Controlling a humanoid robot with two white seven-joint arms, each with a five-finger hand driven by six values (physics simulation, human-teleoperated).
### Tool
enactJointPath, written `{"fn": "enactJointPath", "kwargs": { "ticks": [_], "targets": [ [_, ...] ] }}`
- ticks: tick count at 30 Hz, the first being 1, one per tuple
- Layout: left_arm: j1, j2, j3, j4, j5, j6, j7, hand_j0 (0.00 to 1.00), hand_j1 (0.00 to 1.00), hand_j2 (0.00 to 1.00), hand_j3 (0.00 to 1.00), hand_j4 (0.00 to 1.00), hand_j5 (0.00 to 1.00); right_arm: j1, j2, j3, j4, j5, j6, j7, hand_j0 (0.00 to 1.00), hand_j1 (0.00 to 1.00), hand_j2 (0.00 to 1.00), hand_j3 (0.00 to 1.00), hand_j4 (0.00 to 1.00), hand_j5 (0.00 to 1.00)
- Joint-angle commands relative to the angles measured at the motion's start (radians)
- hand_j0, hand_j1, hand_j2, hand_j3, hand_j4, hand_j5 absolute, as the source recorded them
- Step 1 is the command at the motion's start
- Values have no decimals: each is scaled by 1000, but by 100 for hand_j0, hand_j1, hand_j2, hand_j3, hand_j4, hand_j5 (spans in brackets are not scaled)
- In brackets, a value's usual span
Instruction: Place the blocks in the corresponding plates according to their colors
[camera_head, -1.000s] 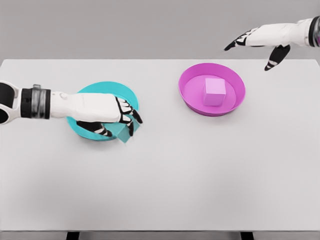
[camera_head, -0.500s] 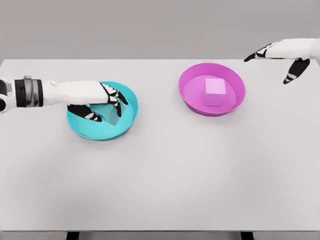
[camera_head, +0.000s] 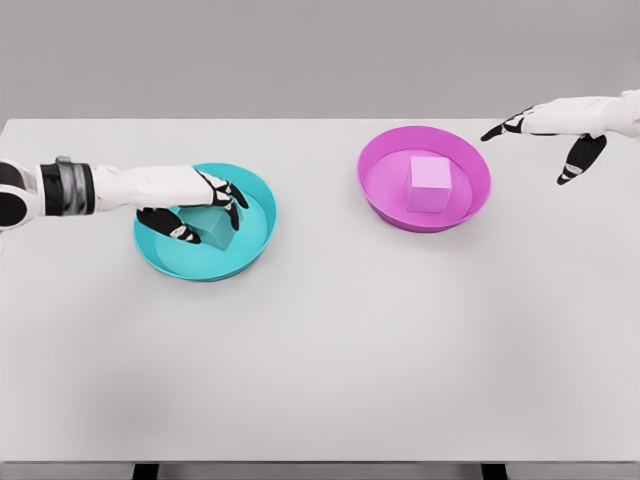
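- The white table (camera_head: 320, 350) carries everything; the two plates sit well apart on its far half.
- Two arms: the left hand (camera_head: 195, 205) reaches over the teal plate (camera_head: 255, 235); the right hand (camera_head: 560, 125) hovers off past the magenta plate (camera_head: 470, 205), fingers spread, holding nothing.
- Two plates, one teal and one magenta, one block inside each.
- Two blocks: the pink block (camera_head: 429, 183) rests flat in the middle of the magenta plate, looking finished. The teal block (camera_head: 213, 230) is inside the teal plate, under the left hand's curled fingers, which look to be wrapped on it.
- The step in hand, as I judge it, is letting the teal block go. Done well, the fingers should open evenly with the block low over the plate floor, so it does not tip against the rim.
- Then the hand wants to lift straight up, clear of the plate wall, before pulling away, or it may drag the plate.
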Motion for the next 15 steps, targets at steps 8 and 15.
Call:
{"fn": "enactJointPath", "kwargs": {
  "ticks": [8, 15],
  "targets": [
    [0, -3, 5, 5, -22, 3, 0, 85, 85, 85, 85, 85, 85, 9, -1, -2, -1, -5, 2, 0, 100, 100, 100, 100, 100, 100],
    [0, -4, 7, 4, -22, 3, 0, 95, 95, 95, 95, 95, 95, 8, -4, -1, -1, -5, 2, 0, 100, 100, 100, 100, 100, 100]
  ]
}}
